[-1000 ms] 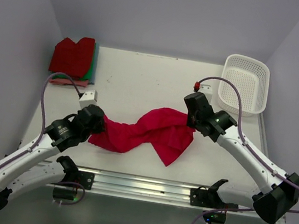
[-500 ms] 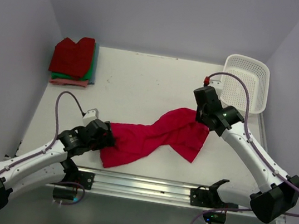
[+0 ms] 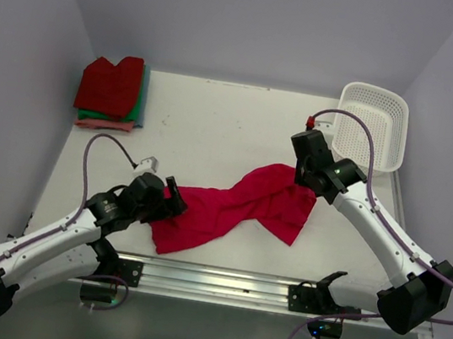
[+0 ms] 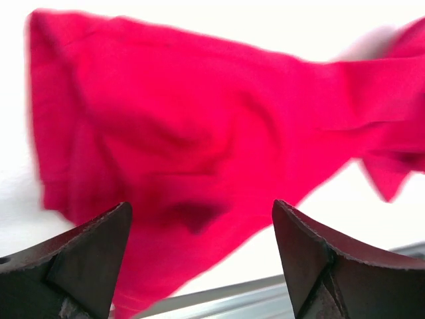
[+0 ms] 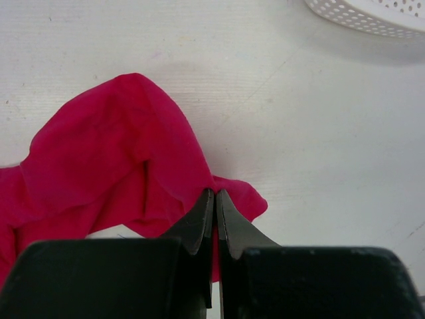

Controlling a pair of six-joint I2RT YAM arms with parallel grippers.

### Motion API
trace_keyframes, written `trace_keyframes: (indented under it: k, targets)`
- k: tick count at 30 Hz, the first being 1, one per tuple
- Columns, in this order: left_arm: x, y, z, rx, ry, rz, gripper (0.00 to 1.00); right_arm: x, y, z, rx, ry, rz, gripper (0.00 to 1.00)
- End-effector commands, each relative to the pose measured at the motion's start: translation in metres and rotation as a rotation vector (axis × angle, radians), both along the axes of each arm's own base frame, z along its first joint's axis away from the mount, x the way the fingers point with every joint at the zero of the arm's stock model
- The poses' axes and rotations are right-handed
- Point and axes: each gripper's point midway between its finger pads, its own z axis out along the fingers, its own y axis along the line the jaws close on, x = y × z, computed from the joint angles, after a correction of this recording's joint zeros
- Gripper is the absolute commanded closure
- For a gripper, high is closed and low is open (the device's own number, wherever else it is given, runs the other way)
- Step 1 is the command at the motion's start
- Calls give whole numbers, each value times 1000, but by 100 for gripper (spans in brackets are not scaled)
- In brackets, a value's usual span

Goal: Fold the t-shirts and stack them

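Crimson cloth nearest us: the crimson-pink t-shirt lies as a twisted, crumpled band across the near half of the table, its left end bunched close to the front edge and its right end raised toward the right arm. It is not spread flat anywhere.

The left gripper sits at the shirt's left end. In the left wrist view its jaws stand wide apart with cloth beyond them and nothing between the fingers (motion blur there, but the gap is plain), so we read it as gripping nothing.

Further in, the right gripper has its jaws pressed together on a pinch of the shirt's edge, which keeps that end lifted off the table.

At the far left corner we see the stack of folded t-shirts, dark red on top with green and salmon beneath, well apart from the loose shirt. At the far right is the white lattice basket, with nothing in it.

We judge the step to be spreading the shirt before folding, with the task partly done. The next move calls for the left gripper to take a corner or hem so both arms can pull the cloth taut and flat.
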Motion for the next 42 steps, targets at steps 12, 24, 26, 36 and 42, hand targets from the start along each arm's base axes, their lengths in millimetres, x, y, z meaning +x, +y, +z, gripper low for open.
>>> trace_keyframes:
  k: [12, 24, 26, 36, 42]
  targets:
    - [1, -22, 24, -123, -23, -2, 6, 5, -2, 2, 0, -21, -4, 100]
    - [-23, 31, 21, 149, 55, 70, 7, 1, 2, -5, 33, -9, 6, 100]
    - [-20, 28, 18, 147, 55, 70, 9, 0, 3, -9, 38, -6, 11, 100]
    - [-4, 17, 1, 173, 32, 43, 12, 1, 8, -11, 64, -4, 25, 100]
    - [-2, 18, -7, 200, 38, 32, 14, -1, 4, -11, 60, -6, 16, 100]
